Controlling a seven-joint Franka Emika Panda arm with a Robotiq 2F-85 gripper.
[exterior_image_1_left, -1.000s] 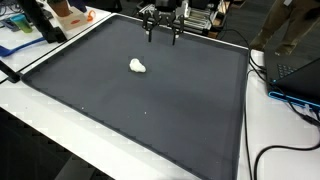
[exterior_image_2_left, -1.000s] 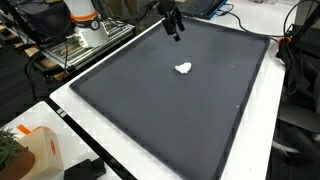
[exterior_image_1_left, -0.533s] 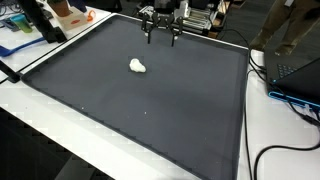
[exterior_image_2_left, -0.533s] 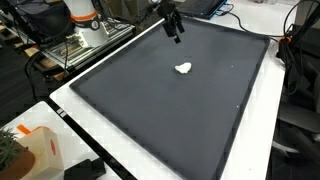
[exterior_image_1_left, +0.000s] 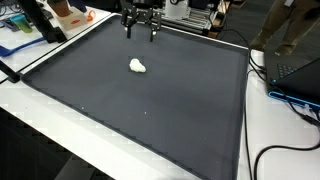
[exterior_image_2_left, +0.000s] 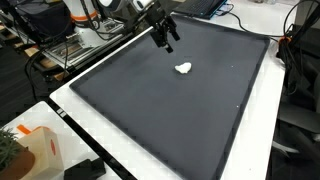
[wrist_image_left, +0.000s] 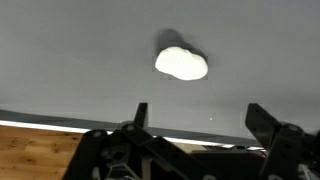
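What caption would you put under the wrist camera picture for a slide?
Open gripper poised short of a small white lump lying on a dark grey mat.

A dark grey mat (exterior_image_1_left: 150, 110) is covering most of a white table (exterior_image_1_left: 30, 112) (its pale border is showing along the sides). A black cable (exterior_image_1_left: 262, 155) is trailing over one edge, and a metal rack (exterior_image_2_left: 72, 45) is standing beyond.

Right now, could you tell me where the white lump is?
In an exterior view the white lump lies on the dark mat, toward its far edge, with the open gripper beyond it, not touching.
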